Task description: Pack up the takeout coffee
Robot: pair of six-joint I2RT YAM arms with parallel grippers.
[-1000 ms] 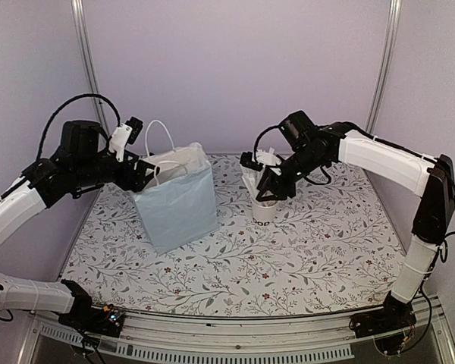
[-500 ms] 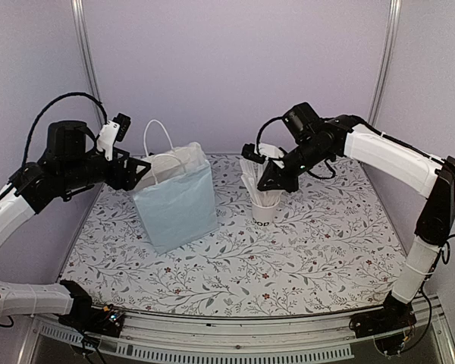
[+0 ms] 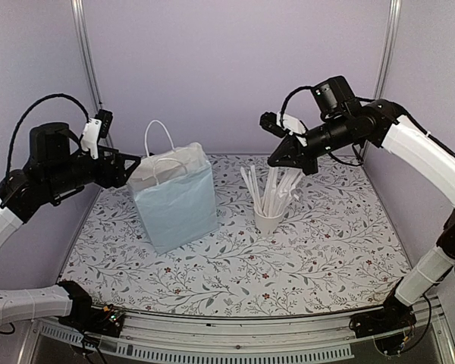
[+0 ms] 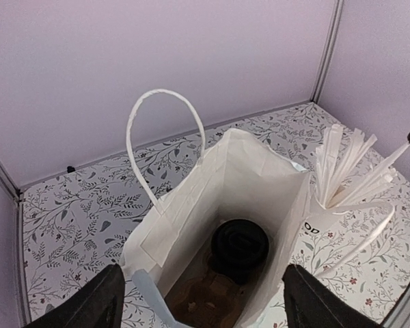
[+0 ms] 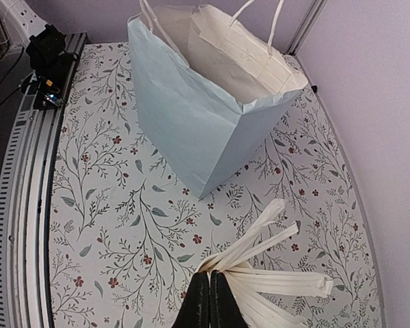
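Observation:
The takeout coffee (image 4: pixel 239 246), a black cup seen from above, stands on the floor of the light blue paper bag (image 3: pixel 178 208), whose white inside (image 4: pixel 191 205) shows in the left wrist view. My left gripper (image 3: pixel 131 170) hovers open just left of and above the bag's mouth, its fingers (image 4: pixel 89 304) straddling the opening with nothing between them. My right gripper (image 3: pixel 274 161) hangs above a white cup (image 3: pixel 268 221) of wrapped sticks (image 5: pixel 273 236). It is shut (image 5: pixel 210 290), and one stick's top end (image 4: pixel 396 154) reaches its tips.
The bag's white handles (image 4: pixel 160 130) stand up above its rim. The white cup stands just right of the bag on the floral table (image 3: pixel 235 280). Purple walls close in the back and both sides. A black clamp (image 5: pixel 48 51) sits on the front rail.
My right gripper closed among the sticks and rose up and to the right, off the white cup. My left arm drew back a little to the left of the bag, still open.

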